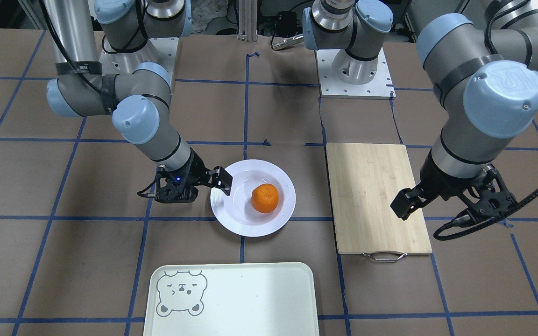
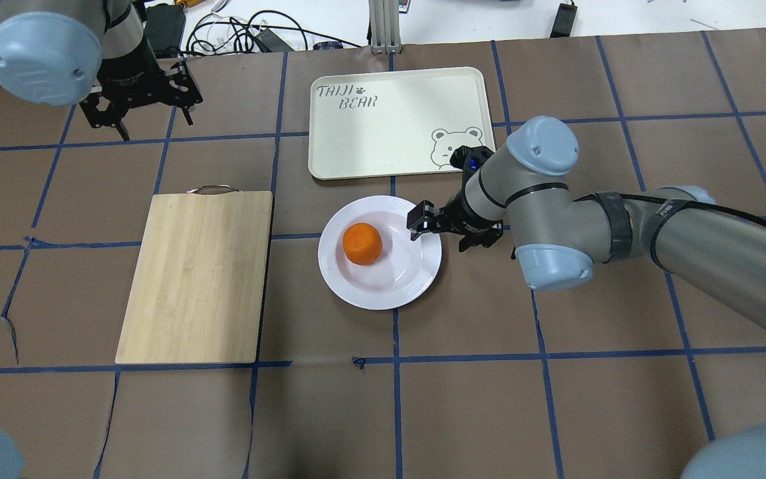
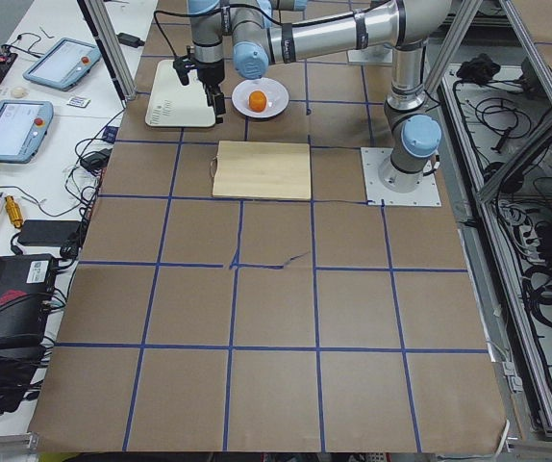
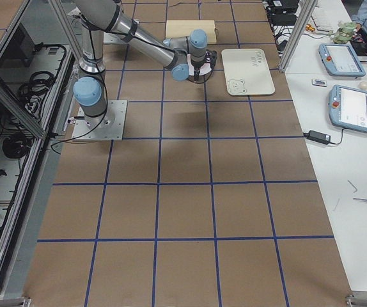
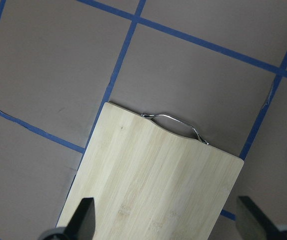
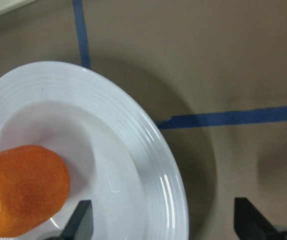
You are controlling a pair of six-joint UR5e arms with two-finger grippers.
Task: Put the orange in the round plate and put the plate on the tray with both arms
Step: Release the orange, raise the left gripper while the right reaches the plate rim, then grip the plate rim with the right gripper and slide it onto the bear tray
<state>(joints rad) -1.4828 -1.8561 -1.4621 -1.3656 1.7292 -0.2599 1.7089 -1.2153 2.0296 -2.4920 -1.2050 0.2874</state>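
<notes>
- Checking the exterior front-facing view first, I find the orange lying in the sunken centre of the round plate, so I judge the first half of the job done. My right pincer is at the plate's 9 o'clock rim. The left pincer hangs over the cutting board, well apart at 3 o'clock. The tray lies at 6 o'clock of the plate, near but not touching.
- From the overhead exterior view the sides swap: the right pincer is at the plate's 2 o'clock rim, the left pincer is far off toward 10 o'clock, and the tray is at 12 o'clock. The right arm is plainly the nearer one.
- Both side views show everything too small for me to read either pincer's state.
- Through the left wrist camera I see the fingers spread wide with nothing between them. Only the board and its metal handle lie below, and the plate is out of view.
- Through the right wrist camera the fingers are spread and gripping nothing. One is over the plate's well and the other over bare tabletop, with the rim running between them. The orange lies toward 8 o'clock, clear of the inner finger. I reckon that straddle is what the coming pinch depends on. Being round, the plate offers no preferred axis, and the left arm would have to reach the opposite rim.
</notes>
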